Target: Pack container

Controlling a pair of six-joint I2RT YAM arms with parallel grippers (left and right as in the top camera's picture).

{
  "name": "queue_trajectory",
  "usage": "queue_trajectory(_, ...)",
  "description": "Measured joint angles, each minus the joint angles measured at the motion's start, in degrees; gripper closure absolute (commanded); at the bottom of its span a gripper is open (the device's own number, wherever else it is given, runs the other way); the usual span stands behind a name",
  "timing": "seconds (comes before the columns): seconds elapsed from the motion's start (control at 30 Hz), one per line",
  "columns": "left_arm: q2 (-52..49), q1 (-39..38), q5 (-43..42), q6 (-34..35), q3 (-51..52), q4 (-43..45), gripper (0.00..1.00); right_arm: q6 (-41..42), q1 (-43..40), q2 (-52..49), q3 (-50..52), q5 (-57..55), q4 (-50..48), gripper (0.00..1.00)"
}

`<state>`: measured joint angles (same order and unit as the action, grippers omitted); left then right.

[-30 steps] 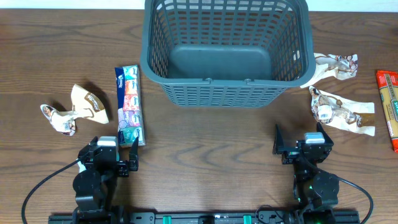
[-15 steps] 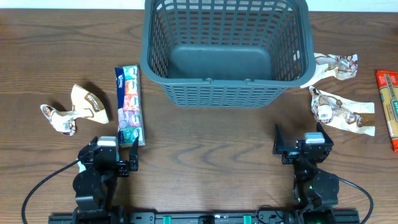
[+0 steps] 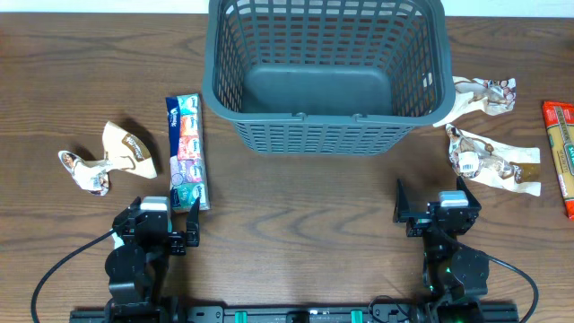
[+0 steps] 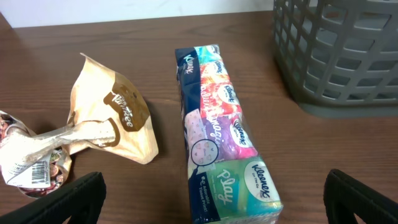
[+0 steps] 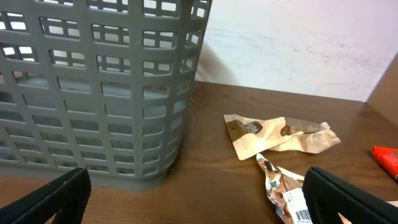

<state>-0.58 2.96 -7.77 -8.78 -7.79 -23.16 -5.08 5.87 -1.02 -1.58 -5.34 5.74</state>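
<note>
Left gripper, right gripper: spread wide, nothing held. Container: 0 items. Tissue pack, near left: best gripped across narrow width.

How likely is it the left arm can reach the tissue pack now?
Probably yes. The tissue pack lies flat just ahead of the open left gripper, nothing on it; the brown packet and the basket sit apart on either side.

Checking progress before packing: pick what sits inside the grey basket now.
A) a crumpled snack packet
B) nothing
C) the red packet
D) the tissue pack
B: in the overhead view the container shows only its bare floor, and the tissue pack lies outside it on the wood.
</note>
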Motion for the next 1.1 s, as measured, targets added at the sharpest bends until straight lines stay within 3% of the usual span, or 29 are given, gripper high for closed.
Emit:
queue_trajectory(0.8,0.0,0.0,0.0,0.0,0.0,0.0,0.01,3.3,0.0,0.0,-0.7,-1.3,-1.0,0.01)
queue_trajectory(0.93,0.0,0.0,0.0,0.0,0.0,0.0,0.01,6.1,0.0,-0.6,-5.5,-8.9,-0.3,0.01)
queue_trajectory(1.1,0.0,0.0,0.0,0.0,0.0,0.0,0.01,7.6,0.0,-7.5,-19.3,-23.3,-0.5,0.01)
